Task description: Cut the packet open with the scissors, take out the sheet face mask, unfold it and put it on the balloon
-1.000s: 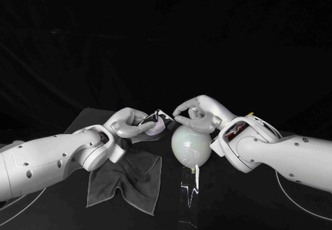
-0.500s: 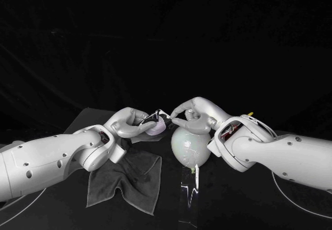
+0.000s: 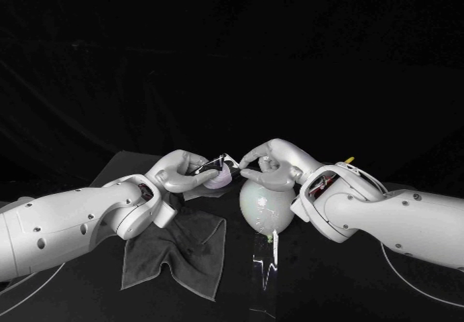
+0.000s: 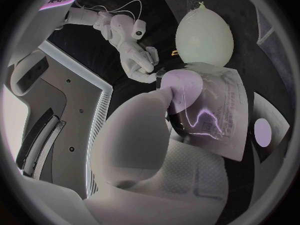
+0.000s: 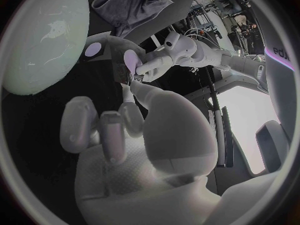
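Two robot hands point(image 3: 186, 172) point(image 3: 269, 165), one packet point(image 3: 221, 173), one balloon point(image 3: 263, 204), one dark cloth point(image 3: 179, 255), one clear strip point(image 3: 263, 268)

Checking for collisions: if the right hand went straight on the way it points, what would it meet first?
The packet that the left hand holds, near its upper corner. The right hand may be touching it; depth is unclear.

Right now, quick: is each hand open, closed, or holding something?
Left hand: holding the packet.
Right hand: fingertips at the packet's top corner; whether they grip it cannot be told.
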{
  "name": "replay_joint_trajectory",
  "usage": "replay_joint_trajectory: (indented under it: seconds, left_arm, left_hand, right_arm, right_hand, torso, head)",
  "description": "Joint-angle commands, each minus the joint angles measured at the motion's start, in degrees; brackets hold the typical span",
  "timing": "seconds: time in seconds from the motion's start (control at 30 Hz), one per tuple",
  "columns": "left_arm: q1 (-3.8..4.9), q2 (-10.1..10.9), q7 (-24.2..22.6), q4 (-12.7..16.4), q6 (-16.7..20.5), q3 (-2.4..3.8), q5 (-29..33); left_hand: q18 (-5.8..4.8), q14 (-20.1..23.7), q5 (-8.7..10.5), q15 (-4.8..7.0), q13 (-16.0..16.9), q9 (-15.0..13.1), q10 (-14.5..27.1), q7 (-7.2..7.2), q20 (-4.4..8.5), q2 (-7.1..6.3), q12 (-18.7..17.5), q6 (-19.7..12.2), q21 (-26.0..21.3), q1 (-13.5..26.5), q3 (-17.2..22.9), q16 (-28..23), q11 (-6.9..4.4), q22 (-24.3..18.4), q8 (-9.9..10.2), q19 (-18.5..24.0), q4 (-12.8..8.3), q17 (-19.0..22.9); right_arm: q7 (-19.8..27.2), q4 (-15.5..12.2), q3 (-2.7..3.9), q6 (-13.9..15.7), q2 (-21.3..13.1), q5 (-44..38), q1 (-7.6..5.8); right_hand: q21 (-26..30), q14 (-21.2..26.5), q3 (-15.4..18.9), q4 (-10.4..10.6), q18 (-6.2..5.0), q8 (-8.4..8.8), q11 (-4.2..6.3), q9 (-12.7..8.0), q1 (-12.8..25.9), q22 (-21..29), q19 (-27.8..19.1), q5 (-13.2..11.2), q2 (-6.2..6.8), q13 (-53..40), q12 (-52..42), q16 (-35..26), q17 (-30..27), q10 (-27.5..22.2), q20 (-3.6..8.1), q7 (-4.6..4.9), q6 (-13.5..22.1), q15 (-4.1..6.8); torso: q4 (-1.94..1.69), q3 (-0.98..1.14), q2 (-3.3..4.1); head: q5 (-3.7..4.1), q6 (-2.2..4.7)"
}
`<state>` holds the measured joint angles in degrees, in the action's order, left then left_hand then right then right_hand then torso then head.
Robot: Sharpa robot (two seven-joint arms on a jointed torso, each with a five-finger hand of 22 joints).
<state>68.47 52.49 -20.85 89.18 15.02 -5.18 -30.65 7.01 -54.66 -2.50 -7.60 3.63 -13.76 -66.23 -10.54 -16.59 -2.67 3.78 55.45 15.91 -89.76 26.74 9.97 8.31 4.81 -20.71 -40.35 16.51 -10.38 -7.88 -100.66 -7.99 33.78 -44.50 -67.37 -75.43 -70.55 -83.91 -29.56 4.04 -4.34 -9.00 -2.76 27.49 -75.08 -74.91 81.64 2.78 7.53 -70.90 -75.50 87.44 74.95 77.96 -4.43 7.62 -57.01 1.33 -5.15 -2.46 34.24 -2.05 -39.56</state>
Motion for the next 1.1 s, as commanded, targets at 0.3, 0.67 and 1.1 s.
replay_joint_trajectory:
  seconds: [0.3,0.67,1.1]
  left_arm:
    - [0.12,0.0,-1.6,0.4,-0.3,0.1,0.4]
    - [0.12,0.0,-2.2,0.7,-0.8,0.11,-0.1]
    - [0.12,0.0,-2.4,1.3,-1.3,0.12,-0.7]
  left_hand:
    - [-0.1,0.3,-0.21,-0.12,-0.1,-0.1,0.5,-0.04,0.05,0.34,-0.3,-0.4,-0.2,0.1,0.4,-0.3,0.08,-0.1,-0.4,-0.3,0.0,-0.1]
    - [-0.11,0.3,-0.21,-0.13,-0.1,-0.1,0.5,-0.03,0.04,0.38,-0.3,-0.5,-0.2,0.0,0.5,-0.3,0.08,-0.1,-0.4,-0.3,-0.1,-0.1]
    - [-0.13,0.4,-0.21,-0.13,-0.1,-0.1,0.5,-0.02,0.03,0.42,-0.3,-0.5,-0.2,0.0,0.6,-0.3,0.08,-0.1,-0.4,-0.3,-0.1,-0.1]
  right_arm:
    - [-1.3,0.3,-0.03,-1.5,-0.1,-1.7,0.09]
    - [-2.3,0.5,-0.04,-2.2,0.4,-2.2,0.11]
    - [-2.9,0.8,-0.05,-3.4,1.2,-2.2,0.14]
  right_hand:
    - [0.5,-4.0,0.6,0.2,0.3,0.35,-0.22,-0.1,0.3,-9.7,-0.1,0.0,0.88,0.3,0.4,0.3,4.4,-0.5,-0.44,0.19,0.3,-0.26]
    - [1.3,-4.1,1.7,1.1,0.16,1.08,-0.69,-0.5,1.7,-9.4,-0.5,0.0,2.09,1.0,1.2,0.5,5.1,-1.4,-0.74,0.71,1.5,-0.67]
    - [2.4,-4.0,3.7,2.7,-0.04,1.71,-1.13,-0.8,3.4,-9.1,-1.1,0.0,3.32,1.7,2.1,0.5,5.1,-2.3,-1.16,1.1,2.6,-1.09]
  torso:
    - [-0.08,-0.04,0.03]
    - [-0.06,-0.01,0.02]
    - [-0.06,-0.05,0.04]
  head:
    - [0.12,0.15]
    - [0.11,0.13]
    - [0.15,-0.07]
